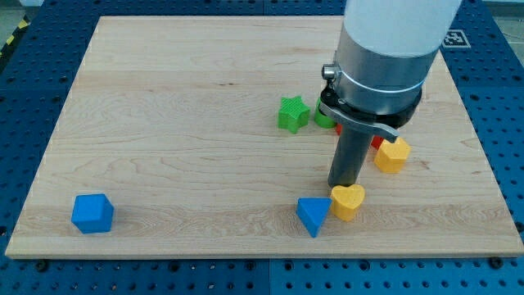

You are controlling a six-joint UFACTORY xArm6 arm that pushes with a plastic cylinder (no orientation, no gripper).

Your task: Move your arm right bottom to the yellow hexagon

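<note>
The yellow hexagon [392,155] lies at the view's right, partly behind my arm. My tip [341,185] rests on the board to the lower left of the hexagon, just above a yellow heart-shaped block [348,201]. A blue triangle [313,215] lies next to the heart on its left. A red block [377,142] peeks out between the rod and the hexagon, mostly hidden.
A green star [291,113] sits left of the arm, and a green block [324,117] is half hidden behind it. A blue cube [92,214] lies at the bottom left. The wooden board [164,123] ends in blue pegboard on all sides.
</note>
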